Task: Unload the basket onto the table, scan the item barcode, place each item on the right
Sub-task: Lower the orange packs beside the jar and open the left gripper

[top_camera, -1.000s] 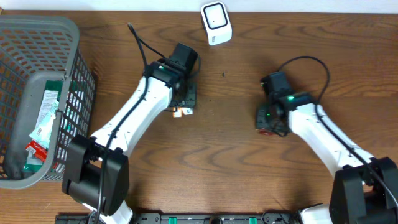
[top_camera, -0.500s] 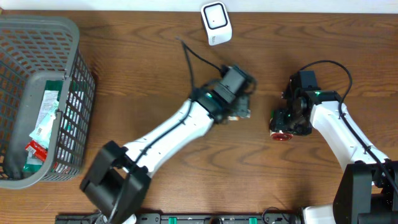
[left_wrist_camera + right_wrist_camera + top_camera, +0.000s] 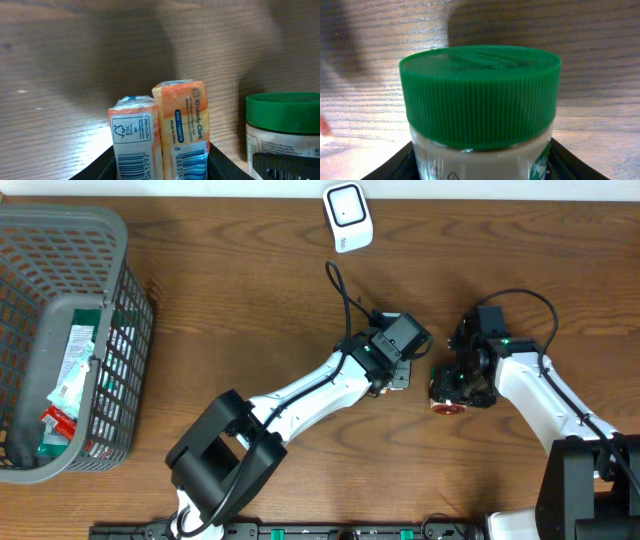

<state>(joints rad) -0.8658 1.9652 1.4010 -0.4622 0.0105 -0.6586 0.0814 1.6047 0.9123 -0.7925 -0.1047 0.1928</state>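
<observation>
Tabletop (image 3: 250,300): tissue pack (image 3: 161,135) now nearer jar (image 3: 480,100)

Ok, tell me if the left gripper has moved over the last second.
Yes: the left gripper moved right, from left of the white scanner to its lower right.

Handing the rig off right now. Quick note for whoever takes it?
Left end effector: shut on two orange tissue packs, barcodes facing its wrist camera.
Right end effector: shut on a green-lidded jar.
Both sit close together near the middle of the table. The white scanner is at the far edge. The grey basket at left holds more packets.
Done: items gripped.
Left: present a barcode to the scanner. No scan is evident.
</observation>
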